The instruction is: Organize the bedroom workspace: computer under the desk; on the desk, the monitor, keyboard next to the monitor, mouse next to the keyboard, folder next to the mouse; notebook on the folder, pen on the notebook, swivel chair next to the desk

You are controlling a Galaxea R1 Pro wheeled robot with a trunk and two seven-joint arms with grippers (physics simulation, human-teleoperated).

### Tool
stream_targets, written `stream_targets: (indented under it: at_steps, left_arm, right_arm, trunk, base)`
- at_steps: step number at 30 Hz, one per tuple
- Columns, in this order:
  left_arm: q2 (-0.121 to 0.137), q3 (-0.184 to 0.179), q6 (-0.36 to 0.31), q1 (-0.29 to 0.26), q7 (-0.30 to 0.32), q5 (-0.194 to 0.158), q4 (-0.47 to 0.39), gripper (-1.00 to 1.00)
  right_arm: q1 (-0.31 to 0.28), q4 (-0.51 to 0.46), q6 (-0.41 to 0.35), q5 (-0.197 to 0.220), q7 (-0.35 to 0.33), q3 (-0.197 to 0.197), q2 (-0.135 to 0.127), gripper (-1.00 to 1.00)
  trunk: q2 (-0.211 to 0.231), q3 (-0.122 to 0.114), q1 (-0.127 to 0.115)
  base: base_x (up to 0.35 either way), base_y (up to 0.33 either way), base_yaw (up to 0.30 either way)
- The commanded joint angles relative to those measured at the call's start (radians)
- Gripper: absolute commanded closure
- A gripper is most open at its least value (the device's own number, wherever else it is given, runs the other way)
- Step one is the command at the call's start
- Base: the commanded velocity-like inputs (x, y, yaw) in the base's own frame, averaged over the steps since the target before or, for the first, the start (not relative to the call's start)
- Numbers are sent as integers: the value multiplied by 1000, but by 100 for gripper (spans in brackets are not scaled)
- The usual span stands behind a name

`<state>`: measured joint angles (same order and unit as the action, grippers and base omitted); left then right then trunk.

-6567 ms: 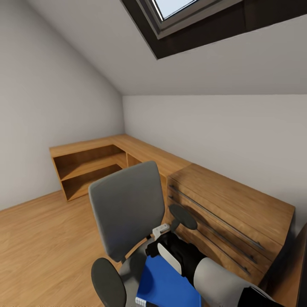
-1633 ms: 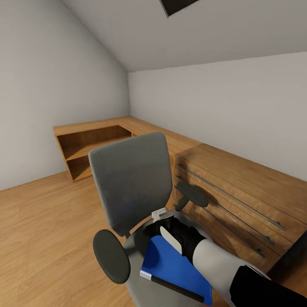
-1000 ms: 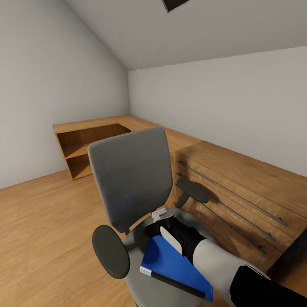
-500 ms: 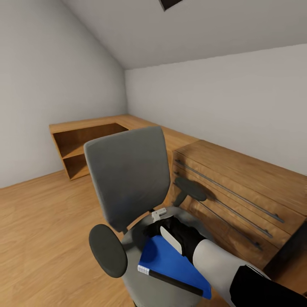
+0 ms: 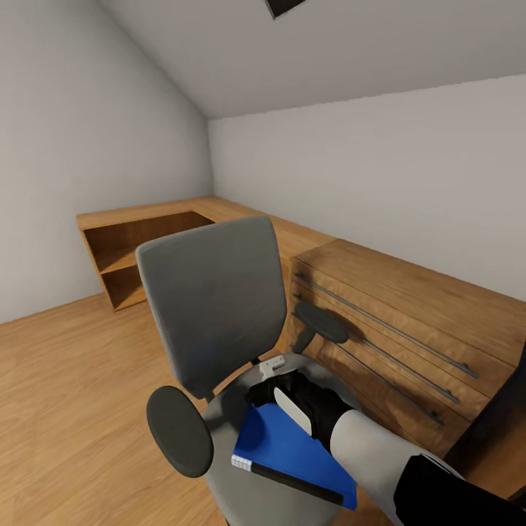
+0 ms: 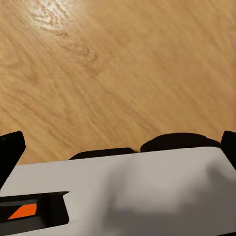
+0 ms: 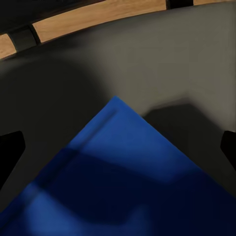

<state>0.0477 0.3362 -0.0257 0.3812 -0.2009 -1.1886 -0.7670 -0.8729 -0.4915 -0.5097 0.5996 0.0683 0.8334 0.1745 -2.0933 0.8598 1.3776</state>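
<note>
The grey swivel chair [image 5: 212, 307] stands in front of me with its back toward the wooden furniture. A blue folder [image 5: 288, 453] with a white end and a black strip along its near edge lies on the chair's seat [image 5: 234, 489]. My right gripper [image 5: 269, 387] hangs over the folder's far corner, with its arm reaching in from the lower right. In the right wrist view the folder [image 7: 123, 182] points up between the gripper's [image 7: 118, 147] fingertips, which stand wide apart and open. My left gripper [image 6: 118, 147] is open over the bare wood floor [image 6: 123, 64].
A wooden chest of drawers [image 5: 394, 321] with long bar handles stands just right of the chair. A low wooden L-shaped shelf unit [image 5: 139, 245] runs along the far walls. Open wood floor [image 5: 66, 394] lies to the left. A dark object [image 5: 511, 409] sits at the right edge.
The whole picture has slid left, and tilted down since the oldest frame, so the camera moved. Chair, folder and room shift together. My right arm keeps its pose.
</note>
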Motion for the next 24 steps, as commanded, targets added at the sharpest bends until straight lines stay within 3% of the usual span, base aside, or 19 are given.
stream_targets:
  at_steps: [1, 12, 24]
  left_arm:
    - [0, -1, -3, 1, -7, -6, -3, -100]
    - [-1, -6, 1, 1, -13, -2, 13, -100]
    - [-2, -6, 3, 1, -6, -2, 26, -100]
  right_arm:
    - [-1, 0, -2, 9, 7, 6, 0, -100]
    - [-1, 4, -3, 9, 7, 6, 0, -100]
    - [0, 7, -4, 9, 7, 6, 0, -100]
  trunk:
    - [0, 1, 0]
    - [0, 1, 0]
    - [0, 1, 0]
  base:
    - [0, 0, -7]
    - [-1, 0, -2]
    - [-128, 0, 0]
